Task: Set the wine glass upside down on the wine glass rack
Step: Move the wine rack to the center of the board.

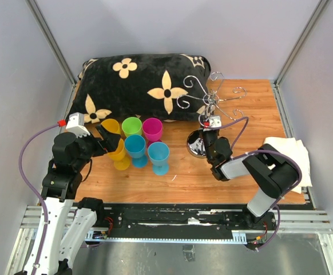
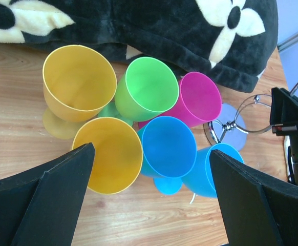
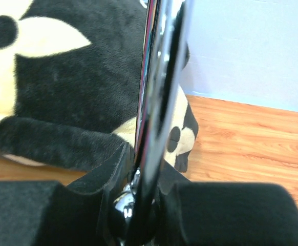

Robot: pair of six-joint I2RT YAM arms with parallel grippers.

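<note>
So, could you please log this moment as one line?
left end effector: open, above the wine glasses | right end effector: shut on wine glass rack stem | wine glasses: upright, none racked

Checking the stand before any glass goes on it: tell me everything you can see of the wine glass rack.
The wine glass rack is shiny chrome wire. Curled arms fan out from the top of a thin stem, which rises from a round mirrored base on the wooden table, right of the coloured cups. It looks upright and no glass hangs on it. The right gripper is shut on the stem high up.
</note>
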